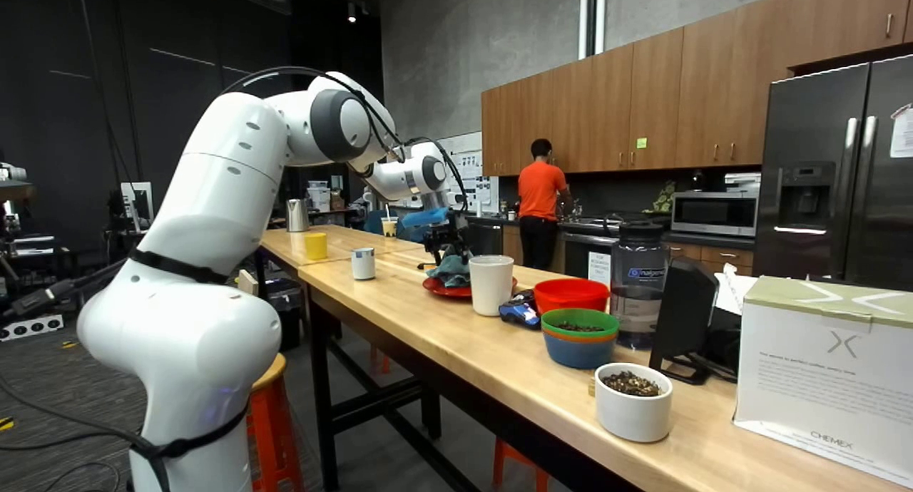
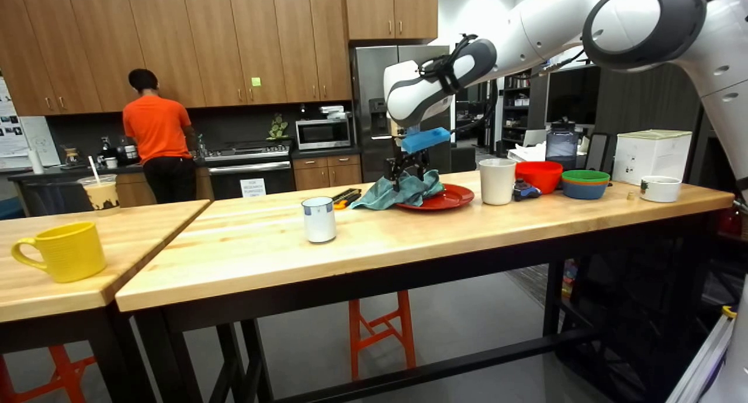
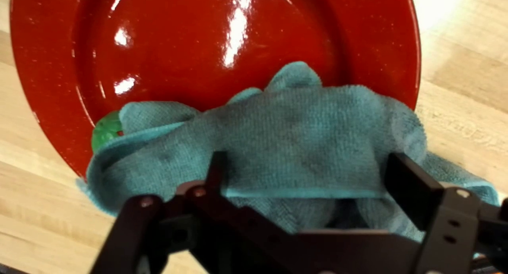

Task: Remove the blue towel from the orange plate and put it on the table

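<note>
The blue-green towel (image 3: 309,131) lies crumpled over one side of the orange-red plate (image 3: 178,39), with part of it hanging past the rim onto the wooden table (image 3: 43,202). In both exterior views the towel (image 1: 452,267) (image 2: 383,194) forms a low heap on the plate (image 1: 442,289) (image 2: 453,200). My gripper (image 3: 307,163) points down at the towel with its fingers wide apart. The cloth spreads between and under the fingertips. In both exterior views the gripper (image 1: 448,253) (image 2: 407,181) is right at the towel. A green piece (image 3: 106,131) shows from under the towel on the plate.
A tall white cup (image 2: 497,181) stands close beside the plate, with a blue-black object (image 2: 526,191), a red bowl (image 2: 539,176) and stacked bowls (image 2: 584,187) beyond. A white-blue mug (image 2: 319,221) and a yellow-black tool (image 2: 347,197) are on the towel's other side.
</note>
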Controlling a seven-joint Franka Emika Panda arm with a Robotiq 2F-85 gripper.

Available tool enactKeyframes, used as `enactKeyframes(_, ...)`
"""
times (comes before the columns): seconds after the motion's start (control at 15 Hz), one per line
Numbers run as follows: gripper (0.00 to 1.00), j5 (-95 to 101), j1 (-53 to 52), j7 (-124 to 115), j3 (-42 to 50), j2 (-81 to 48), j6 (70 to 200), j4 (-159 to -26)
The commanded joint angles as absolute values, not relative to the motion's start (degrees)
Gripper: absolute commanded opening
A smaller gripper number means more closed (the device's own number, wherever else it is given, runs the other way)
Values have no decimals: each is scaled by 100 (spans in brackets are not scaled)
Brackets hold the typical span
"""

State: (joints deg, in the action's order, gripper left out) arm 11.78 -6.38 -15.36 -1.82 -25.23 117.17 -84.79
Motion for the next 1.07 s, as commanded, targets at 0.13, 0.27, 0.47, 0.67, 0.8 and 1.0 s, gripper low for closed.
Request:
enactKeyframes(0.13, 100, 1136, -707, -1511, -97, -2526, 11704, -8463)
enactKeyframes(0.27, 100, 1136, -708, -1511, -97, -2526, 11704, -8463)
enactKeyframes(0.47, 73, 1136, -710, -1517, -93, -2528, 11694, -8465)
enactKeyframes(0.67, 53, 1129, -708, -1512, -92, -2521, 11695, -8485)
enactKeyframes(0.8, 35, 1128, -707, -1511, -92, -2519, 11692, -8483)
enactKeyframes(1.0, 12, 1125, -702, -1506, -91, -2508, 11696, -8494)
